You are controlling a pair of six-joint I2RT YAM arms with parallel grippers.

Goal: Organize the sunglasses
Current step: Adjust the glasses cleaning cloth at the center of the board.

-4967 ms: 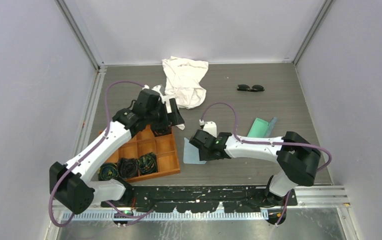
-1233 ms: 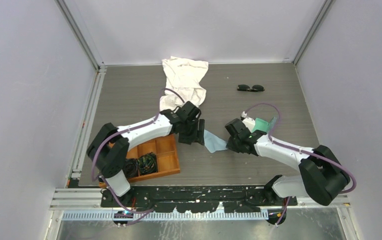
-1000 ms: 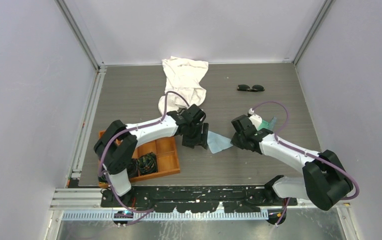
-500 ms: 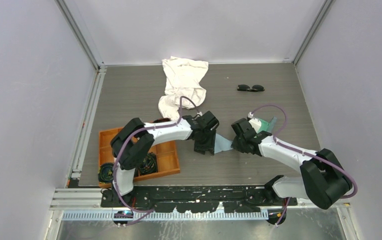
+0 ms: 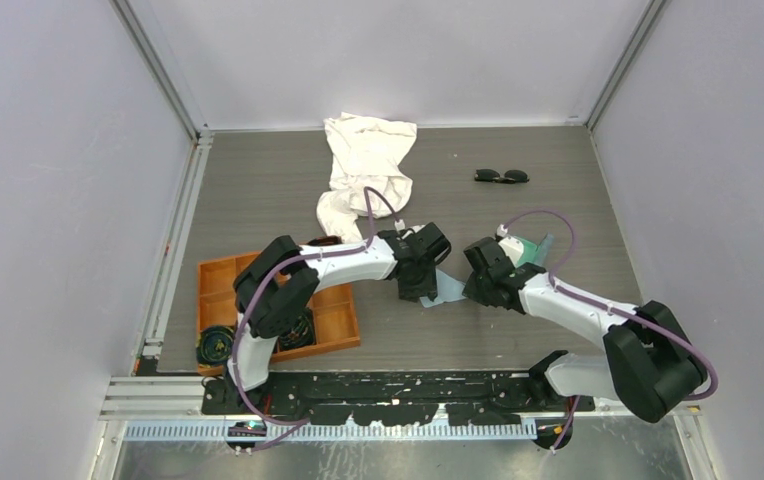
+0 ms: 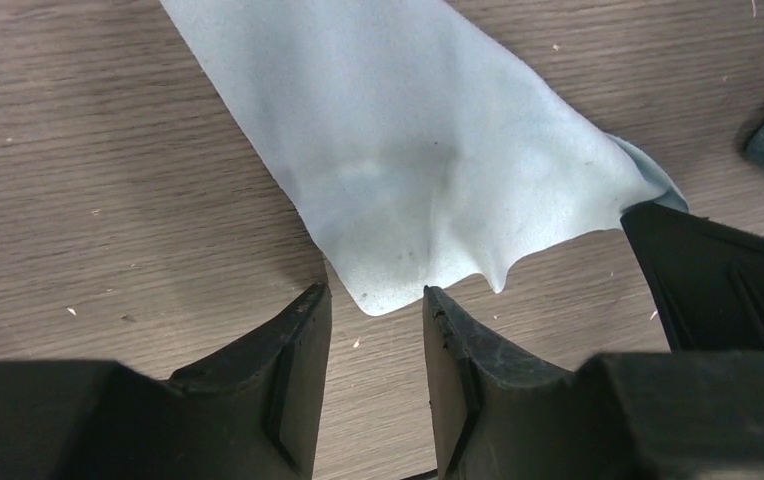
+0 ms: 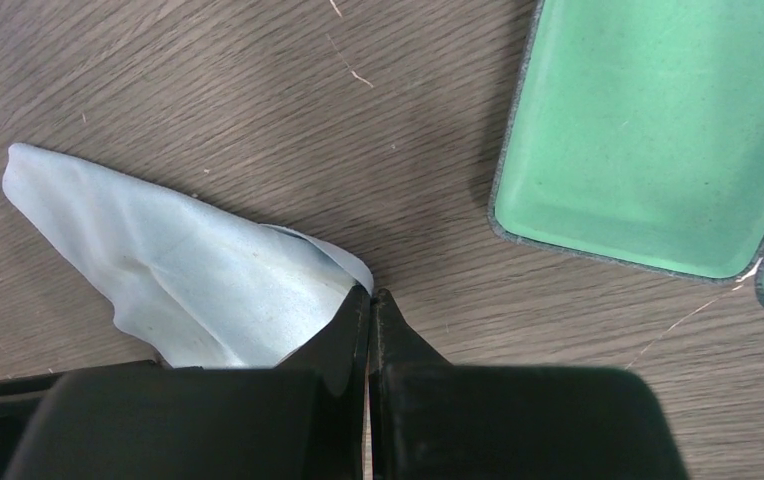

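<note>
Left gripper (image 6: 375,296): swung over, jaws narrowing, gap remaining, astride free corner of blue cloth (image 6: 408,150). Right gripper (image 7: 370,296): clamped on opposite edge. Sunglasses (image 5: 501,176): untouched, well apart; cloth-handling apparently precedes them.

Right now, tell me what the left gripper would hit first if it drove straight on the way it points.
The near corner of the blue cloth, just ahead between the open fingertips of the left gripper; the right gripper pinches its other end. Depth is unclear.
</note>
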